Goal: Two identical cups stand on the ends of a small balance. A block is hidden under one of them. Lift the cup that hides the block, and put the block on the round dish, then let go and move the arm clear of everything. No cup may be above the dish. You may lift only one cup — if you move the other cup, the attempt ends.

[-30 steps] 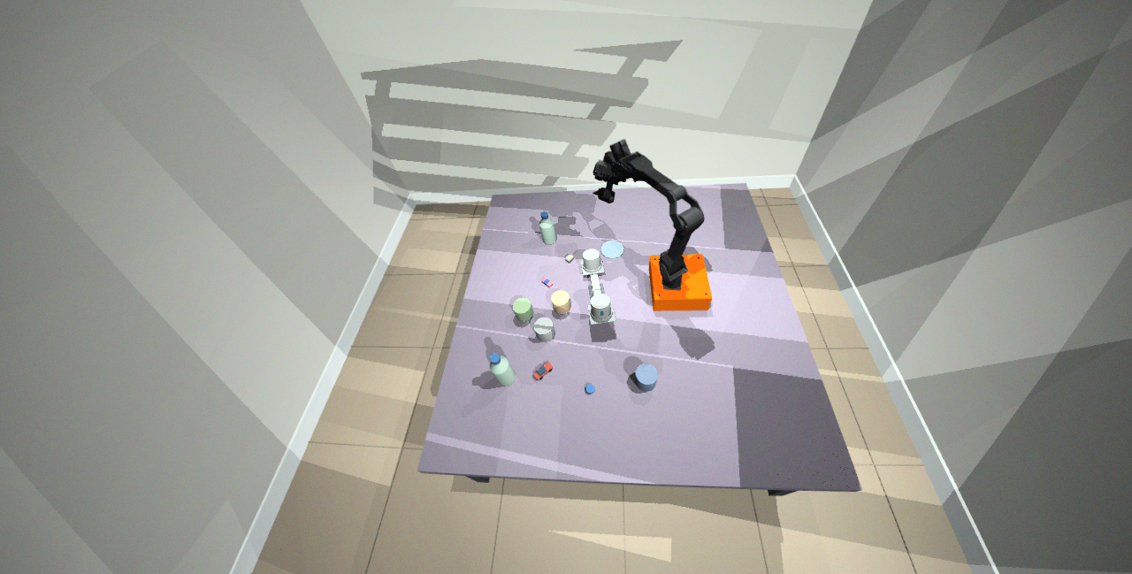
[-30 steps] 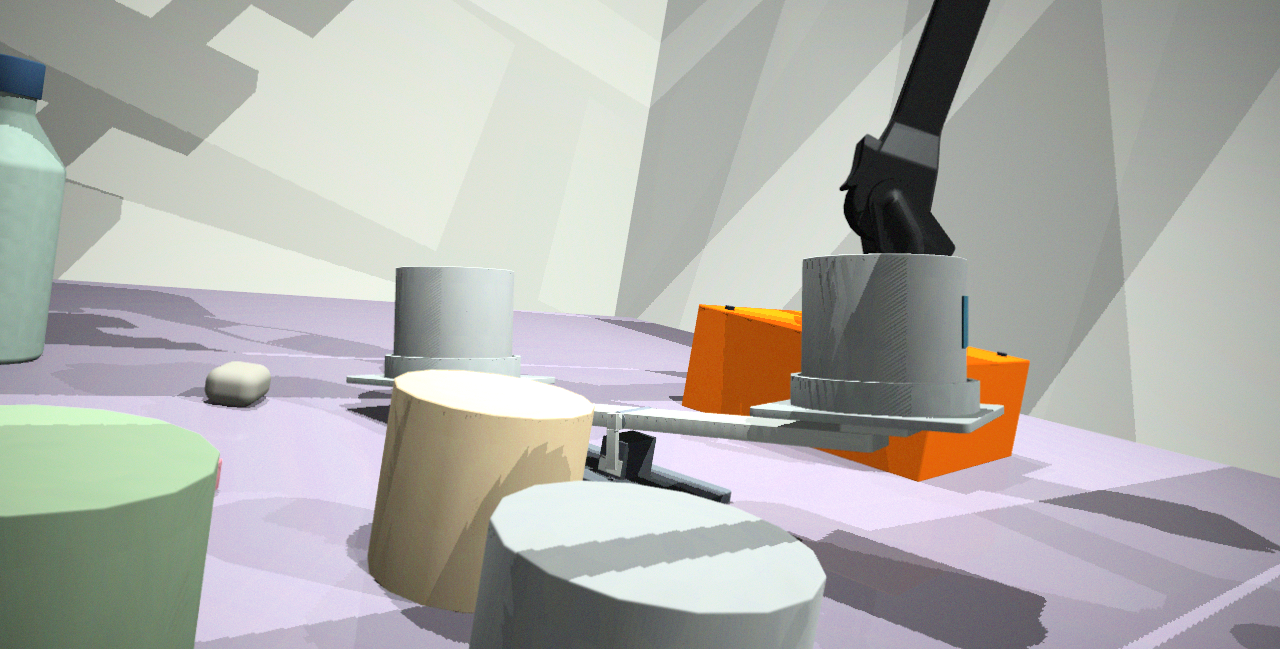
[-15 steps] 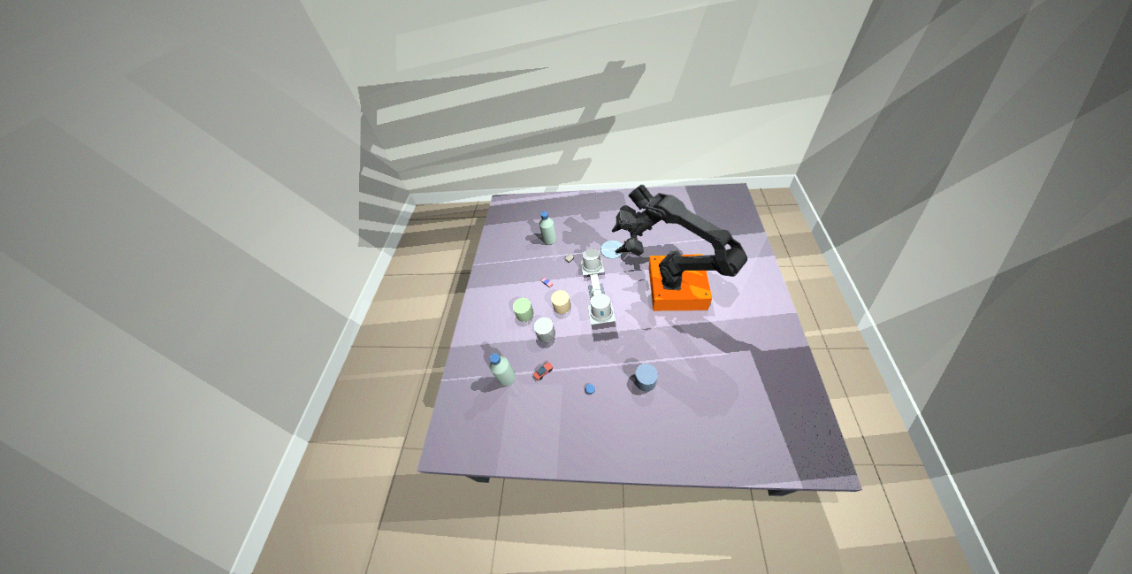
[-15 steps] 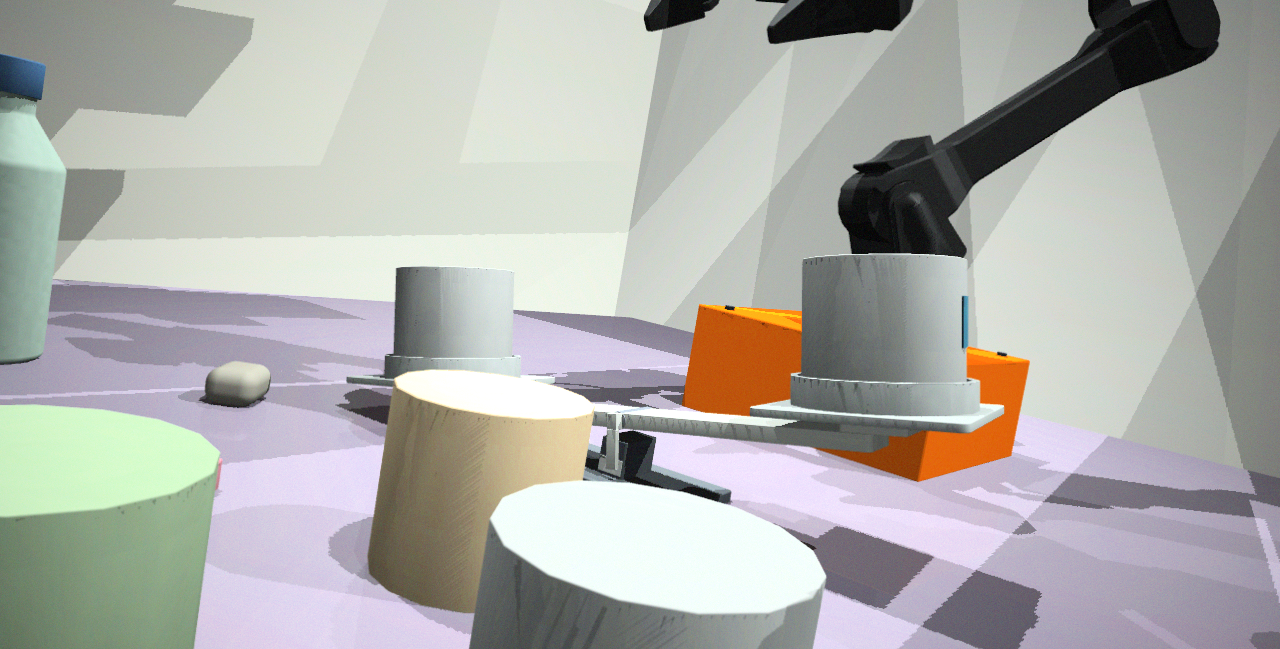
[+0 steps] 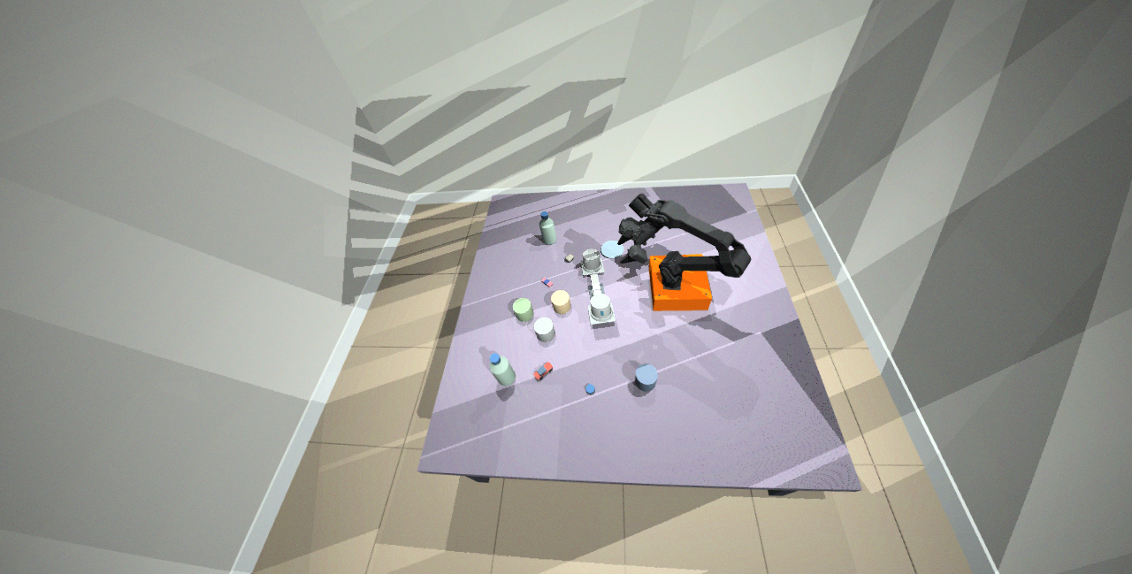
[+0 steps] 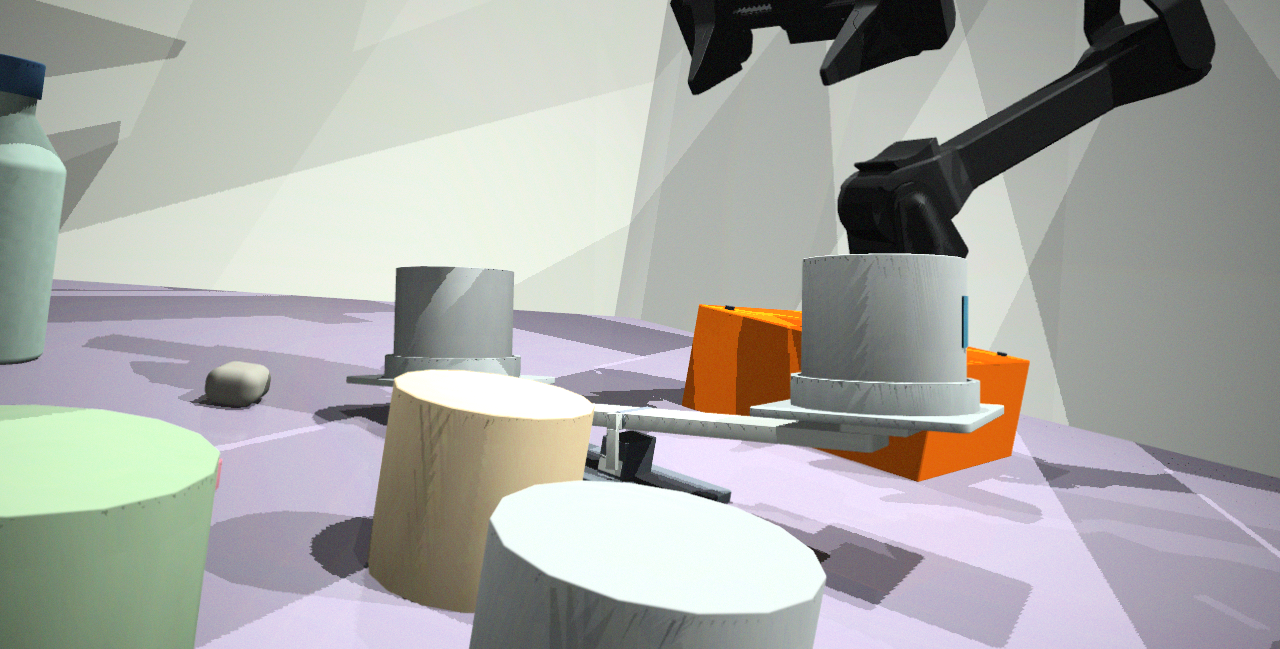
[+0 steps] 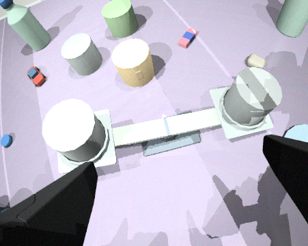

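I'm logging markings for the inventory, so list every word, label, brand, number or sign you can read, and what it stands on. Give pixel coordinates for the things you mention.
No readable text in any view.
Cup at the balance's dish end [image 5: 591, 260] [image 6: 454, 312] [image 7: 250, 97]: a tiny pale mark in the wrist view, too small to read.

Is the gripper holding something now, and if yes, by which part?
Nothing is held; the gripper is open.

black angular arm | black end effector, wedge-shaped fingers | orange boxy base
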